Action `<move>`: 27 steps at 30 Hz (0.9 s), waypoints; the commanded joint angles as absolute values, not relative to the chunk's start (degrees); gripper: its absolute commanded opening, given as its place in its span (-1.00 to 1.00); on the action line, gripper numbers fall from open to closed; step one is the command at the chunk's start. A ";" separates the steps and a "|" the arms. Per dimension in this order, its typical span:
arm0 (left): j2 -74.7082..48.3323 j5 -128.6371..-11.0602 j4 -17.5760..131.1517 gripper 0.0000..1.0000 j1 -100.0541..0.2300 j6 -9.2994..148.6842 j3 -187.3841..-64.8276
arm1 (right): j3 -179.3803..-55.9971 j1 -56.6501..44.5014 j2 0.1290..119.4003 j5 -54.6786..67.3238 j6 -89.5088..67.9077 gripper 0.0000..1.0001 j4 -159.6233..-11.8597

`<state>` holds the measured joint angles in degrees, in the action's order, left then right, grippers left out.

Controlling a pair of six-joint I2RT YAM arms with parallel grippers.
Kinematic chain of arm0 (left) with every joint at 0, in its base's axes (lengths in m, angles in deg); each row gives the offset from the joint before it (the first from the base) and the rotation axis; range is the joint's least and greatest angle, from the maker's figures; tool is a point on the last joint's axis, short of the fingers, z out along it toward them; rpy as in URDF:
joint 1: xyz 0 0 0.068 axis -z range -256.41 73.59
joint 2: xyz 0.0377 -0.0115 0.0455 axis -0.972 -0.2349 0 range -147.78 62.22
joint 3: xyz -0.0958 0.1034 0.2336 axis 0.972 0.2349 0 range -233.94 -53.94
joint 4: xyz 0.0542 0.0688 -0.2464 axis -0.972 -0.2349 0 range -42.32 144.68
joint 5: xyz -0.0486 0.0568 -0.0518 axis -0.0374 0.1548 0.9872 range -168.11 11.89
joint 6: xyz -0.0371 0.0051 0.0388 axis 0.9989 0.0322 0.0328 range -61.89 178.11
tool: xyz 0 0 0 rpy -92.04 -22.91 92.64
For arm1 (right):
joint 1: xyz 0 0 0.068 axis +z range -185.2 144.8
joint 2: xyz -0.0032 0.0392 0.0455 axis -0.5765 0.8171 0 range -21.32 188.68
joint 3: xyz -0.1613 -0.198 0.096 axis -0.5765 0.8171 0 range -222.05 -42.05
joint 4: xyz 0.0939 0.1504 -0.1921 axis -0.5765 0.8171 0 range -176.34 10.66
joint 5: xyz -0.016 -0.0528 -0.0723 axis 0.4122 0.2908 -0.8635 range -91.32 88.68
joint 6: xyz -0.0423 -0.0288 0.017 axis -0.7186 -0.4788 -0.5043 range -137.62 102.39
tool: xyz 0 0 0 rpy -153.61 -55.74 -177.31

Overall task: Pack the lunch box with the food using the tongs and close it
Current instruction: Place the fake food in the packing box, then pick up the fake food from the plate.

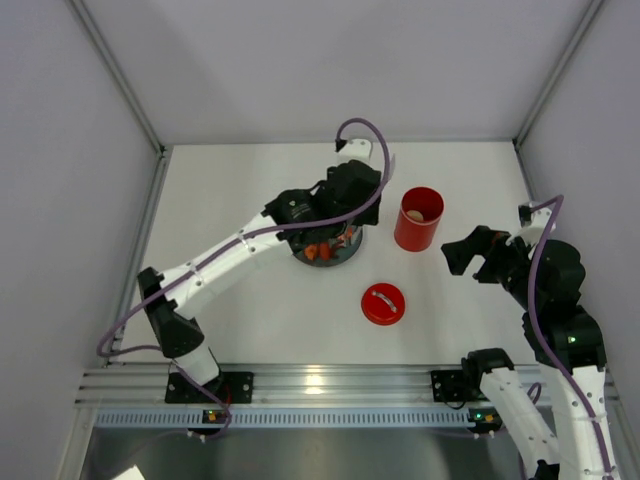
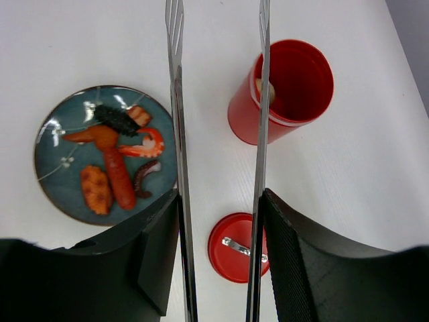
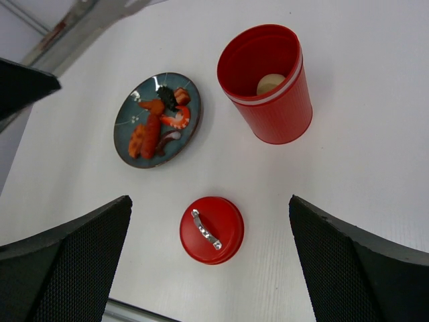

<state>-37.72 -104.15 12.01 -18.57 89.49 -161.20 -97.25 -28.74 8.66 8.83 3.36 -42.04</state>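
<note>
**While the tongs hang empty, the tall box is the thing to knock over**

Since the top view hides the tongs under the arm, only the layout reads there. The left gripper (image 1: 345, 205) hovers over the plate (image 1: 322, 263), just left of the lunch box (image 1: 419, 220). The lid (image 1: 383, 304) is off, on the table (image 1: 250, 330) nearer the arm bases than the box. The right gripper (image 1: 462, 252) sits just right of the box, jaws wide, holding nothing.

Left wrist: the fingers (image 2: 157, 248) clamp the tongs (image 2: 177, 134), whose arms are spread with nothing between them. One arm crosses the box rim in this view; touching or above, cannot tell. Risk: a sideways swing clips the rim and tips the tall box. The food (image 2: 119, 176) on the plate left of the box looks rounded and slick, so it is likely to slip from the tongs on the carry.

Right wrist: the box is open with a beige disc (image 3: 270, 84) inside. The lid lies handle up near the box. Nothing stands between plate and box. The small handle looks easy to fumble at closing.
</note>
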 commanded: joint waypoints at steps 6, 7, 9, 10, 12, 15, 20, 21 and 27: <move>-23.83 -115.38 6.87 0.12 -19.28 97.04 -147.47 | -96.55 -29.23 7.95 9.84 3.30 0.99 -42.83; -23.22 -114.94 6.70 0.12 -19.37 97.40 -144.32 | -96.46 -29.31 8.04 10.19 3.39 0.99 -43.01; -21.81 -113.62 6.08 0.12 -19.46 98.36 -141.75 | -96.28 -29.31 8.30 10.55 3.48 0.99 -43.36; -21.63 -113.18 5.65 0.12 -19.55 98.54 -140.78 | -96.20 -29.31 8.39 10.63 3.39 0.99 -43.45; -21.37 -112.39 3.98 0.12 -19.46 99.50 -138.58 | -96.11 -29.31 8.48 10.55 3.48 0.99 -43.62; -20.31 -111.25 4.14 0.12 -19.55 100.21 -134.89 | -95.76 -29.31 8.57 10.63 3.48 0.99 -43.80; -20.40 -109.58 4.94 0.11 -19.72 101.35 -130.58 | -95.14 -29.31 8.57 10.37 3.30 0.99 -44.15; -20.49 -108.79 5.37 0.11 -19.72 101.79 -129.10 | -95.14 -29.31 8.65 10.28 3.30 0.99 -44.15; -20.75 -105.98 9.06 0.10 -19.72 101.88 -124.08 | -94.96 -29.31 8.83 10.20 3.04 0.99 -44.24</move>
